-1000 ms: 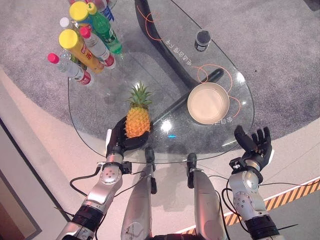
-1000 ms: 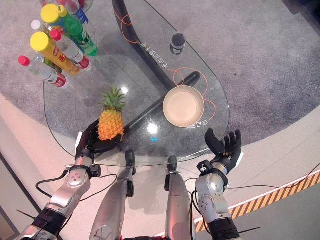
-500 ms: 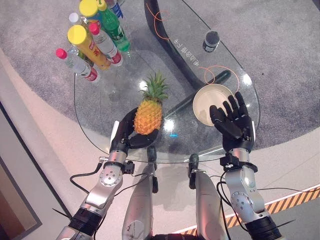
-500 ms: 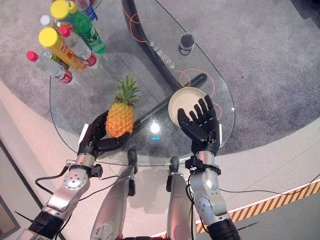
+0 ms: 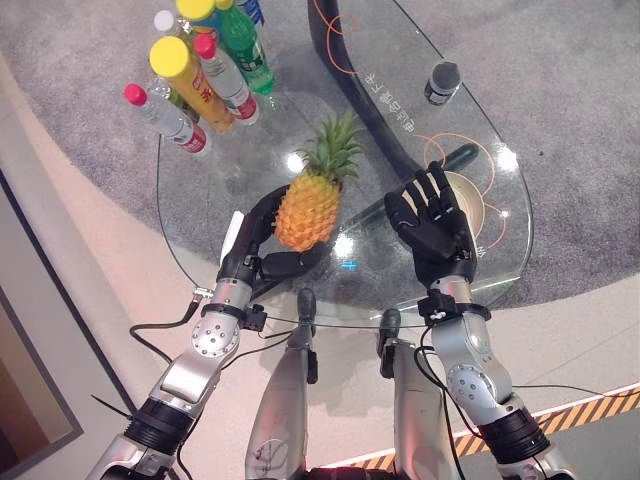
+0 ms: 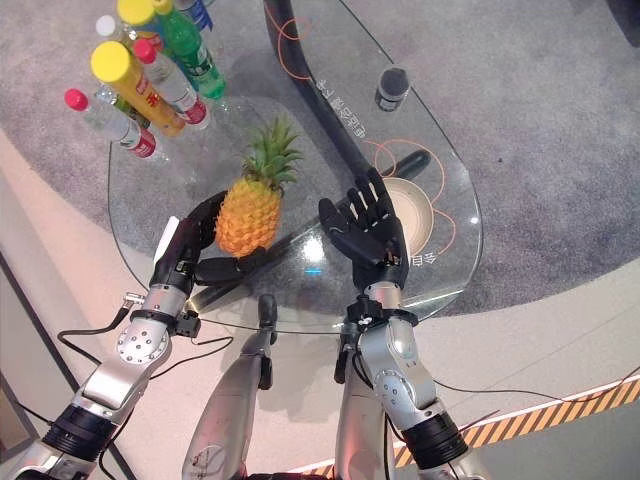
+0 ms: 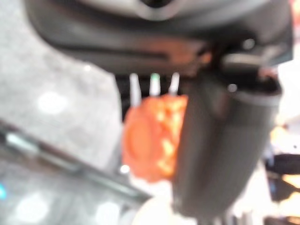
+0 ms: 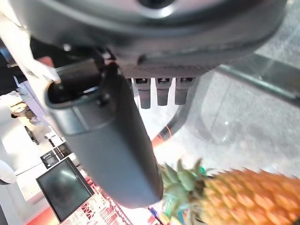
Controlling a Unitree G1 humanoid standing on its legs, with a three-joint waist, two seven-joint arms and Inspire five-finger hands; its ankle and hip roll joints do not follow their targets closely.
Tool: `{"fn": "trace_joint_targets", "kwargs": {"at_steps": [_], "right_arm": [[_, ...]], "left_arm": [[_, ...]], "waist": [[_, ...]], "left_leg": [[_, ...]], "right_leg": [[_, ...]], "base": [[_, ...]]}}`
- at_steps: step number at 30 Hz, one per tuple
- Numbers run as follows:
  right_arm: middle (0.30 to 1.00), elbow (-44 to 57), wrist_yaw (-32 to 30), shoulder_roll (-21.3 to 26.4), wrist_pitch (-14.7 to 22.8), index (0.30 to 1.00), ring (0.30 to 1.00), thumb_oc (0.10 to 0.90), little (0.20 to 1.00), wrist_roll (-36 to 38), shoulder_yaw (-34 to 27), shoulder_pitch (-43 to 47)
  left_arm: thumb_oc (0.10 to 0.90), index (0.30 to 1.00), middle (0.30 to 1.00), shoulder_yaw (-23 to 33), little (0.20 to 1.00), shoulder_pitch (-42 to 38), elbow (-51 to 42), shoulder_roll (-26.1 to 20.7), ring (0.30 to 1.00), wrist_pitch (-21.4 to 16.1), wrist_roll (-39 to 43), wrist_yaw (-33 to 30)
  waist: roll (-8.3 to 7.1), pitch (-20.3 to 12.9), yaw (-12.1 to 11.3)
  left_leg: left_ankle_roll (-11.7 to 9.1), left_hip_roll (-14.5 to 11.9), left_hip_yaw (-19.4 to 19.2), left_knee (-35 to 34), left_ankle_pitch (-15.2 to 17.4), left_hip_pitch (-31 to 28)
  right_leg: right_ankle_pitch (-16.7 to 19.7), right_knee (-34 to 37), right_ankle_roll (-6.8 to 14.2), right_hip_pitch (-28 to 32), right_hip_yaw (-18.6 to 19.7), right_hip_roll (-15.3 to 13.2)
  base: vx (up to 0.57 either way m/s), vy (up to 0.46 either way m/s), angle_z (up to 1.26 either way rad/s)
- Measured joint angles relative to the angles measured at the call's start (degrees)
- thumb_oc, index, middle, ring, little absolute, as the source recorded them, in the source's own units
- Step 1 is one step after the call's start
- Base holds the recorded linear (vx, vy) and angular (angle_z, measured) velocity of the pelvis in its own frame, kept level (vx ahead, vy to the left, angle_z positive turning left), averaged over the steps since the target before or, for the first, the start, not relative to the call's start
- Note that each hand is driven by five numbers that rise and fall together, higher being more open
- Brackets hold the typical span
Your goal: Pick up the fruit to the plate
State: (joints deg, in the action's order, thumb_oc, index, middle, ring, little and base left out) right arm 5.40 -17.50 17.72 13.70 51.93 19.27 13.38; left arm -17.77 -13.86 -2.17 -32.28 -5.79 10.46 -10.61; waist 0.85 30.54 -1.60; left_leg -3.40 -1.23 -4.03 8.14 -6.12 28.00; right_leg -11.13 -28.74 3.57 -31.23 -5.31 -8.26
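**Pineapple up in the air, plate half hidden**

I see the orange, bumpy pineapple with green leaves [image 5: 310, 205] in the middle of the picture, a bit left. My left hand [image 5: 262, 245] has its dark fingers curled round the bottom of the fruit, with the thumb under it. The fruit leans, with its leaves pointing to the upper right. It looks lifted off the clear round glass table [image 5: 200, 240], but I cannot be sure.

My right hand [image 5: 432, 222] is in the middle right of the picture. Its fingers are spread wide and straight, with the palm up, and it holds nothing. It sits over the left part of the round cream plate [image 5: 478, 205], so I can see only the plate's right side.

At the upper left stands a bunch of plastic bottles with yellow, red and white caps [image 5: 195, 70]. A small dark cup [image 5: 442, 82] is at the upper right.

What could go wrong? I think the fruit is heavy and top-heavy, and only its bottom is held. It could tip out and bang on the glass. My right hand is also in the way of the plate. If I bring the fruit across now, the two hands could bump. The fruit could also land on the rim and flip the plate.
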Motion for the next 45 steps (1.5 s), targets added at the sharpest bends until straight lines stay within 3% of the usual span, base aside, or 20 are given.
{"fn": "trace_joint_targets", "kwargs": {"at_steps": [18, 29, 35, 40, 45], "right_arm": [[0.900, -4.55, 14.75, 3.29, -5.67, 0.900, 0.900, 0.800, 0.900, 13.26, 2.37, 1.69], [0.900, -5.71, 17.60, 4.30, -5.87, 0.900, 0.900, 0.800, 0.900, 16.47, 2.43, 2.13], [0.900, -7.28, 17.95, 4.37, -5.77, 0.900, 0.900, 0.800, 0.900, 18.54, 2.42, 2.14], [0.900, -9.04, 19.41, 4.78, -5.46, 0.900, 0.900, 0.800, 0.900, 19.80, 2.46, 2.15], [0.900, -11.18, 19.75, 4.53, -2.92, 0.900, 0.900, 0.800, 0.900, 20.77, 2.75, 2.19]], "left_arm": [[0.100, 0.300, 0.300, -2.32, 0.200, -0.19, -0.75, -3.03, 0.300, -1.51, -0.01, 6.07], [0.100, 0.300, 0.300, -4.09, 0.200, -2.33, -0.73, -5.33, 0.300, -2.28, 0.18, 8.22], [0.100, 0.300, 0.300, -4.25, 0.200, -3.20, -0.71, -5.55, 0.300, -1.79, 0.64, 14.18], [0.100, 0.300, 0.300, -6.01, 0.200, -6.94, 0.54, -8.73, 0.300, -0.42, 1.98, 17.76], [0.100, 0.300, 0.300, -8.55, 0.200, -9.77, 2.24, -9.78, 0.300, 0.58, 3.14, 19.06]], "waist": [[0.00, 0.00, -1.42], [0.00, 0.00, -1.44], [0.00, 0.00, -1.43], [0.00, 0.00, -1.27], [0.00, 0.00, -1.24]], "left_leg": [[-0.30, 0.31, 1.33, 0.88, -0.19, 0.47], [-0.32, 0.68, 1.51, 1.08, -0.23, 1.44], [-0.32, 0.73, 1.47, 1.00, -0.22, 1.44], [-0.32, 0.73, 0.95, 1.01, -0.21, 1.47], [-0.33, 0.74, 0.66, 0.96, -0.20, 1.54]], "right_leg": [[-0.75, -1.80, -0.22, -0.19, -0.91, -0.39], [-0.87, -2.02, -0.20, -0.98, -1.24, -0.88], [-0.94, -1.94, -0.11, -1.06, -1.16, -0.93], [-0.90, -1.99, -0.07, -1.37, -0.69, -0.94], [-0.86, -1.92, -0.03, -1.50, -0.60, -1.01]], "base": [[0.00, 0.001, 0.03], [0.00, 0.004, 0.01], [0.00, 0.022, 0.00], [0.00, 0.024, -0.04], [0.00, 0.016, -0.02]]}}
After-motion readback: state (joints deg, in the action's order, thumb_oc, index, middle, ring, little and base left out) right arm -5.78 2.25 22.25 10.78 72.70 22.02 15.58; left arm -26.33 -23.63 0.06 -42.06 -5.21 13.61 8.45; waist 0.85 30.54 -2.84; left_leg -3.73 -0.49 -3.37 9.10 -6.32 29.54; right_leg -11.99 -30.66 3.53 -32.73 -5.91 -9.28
